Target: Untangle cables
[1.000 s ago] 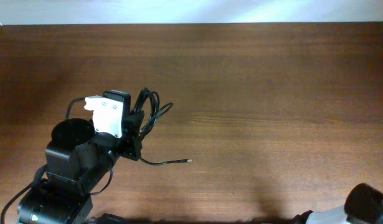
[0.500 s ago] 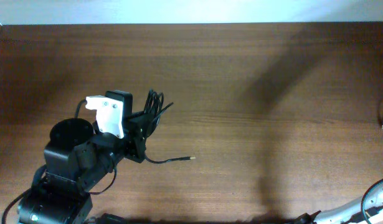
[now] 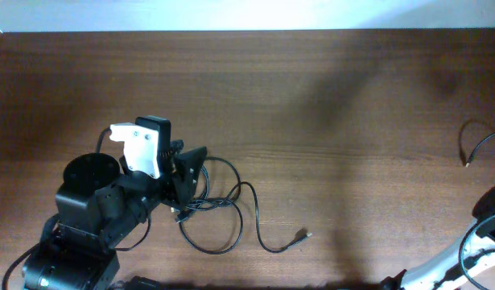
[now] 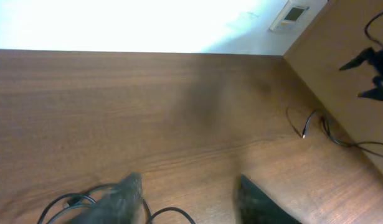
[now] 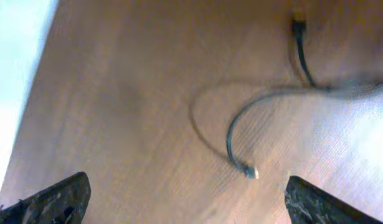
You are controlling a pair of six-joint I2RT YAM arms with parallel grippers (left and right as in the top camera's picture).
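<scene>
The cables (image 3: pixel 205 205) look light, limp and springy, so I'd pinch one near its plug end (image 3: pixel 306 236). My left hand (image 4: pixel 189 193) stands partly open and empty. My right hand (image 5: pixel 188 198) gapes wide, empty too.

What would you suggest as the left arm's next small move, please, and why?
Probably lift the left gripper clear of the cable. Its jaws stand apart holding nothing, and the cable lies in loose overlapping loops beside it, its plug end free; backing off should show where to grasp next.
</scene>
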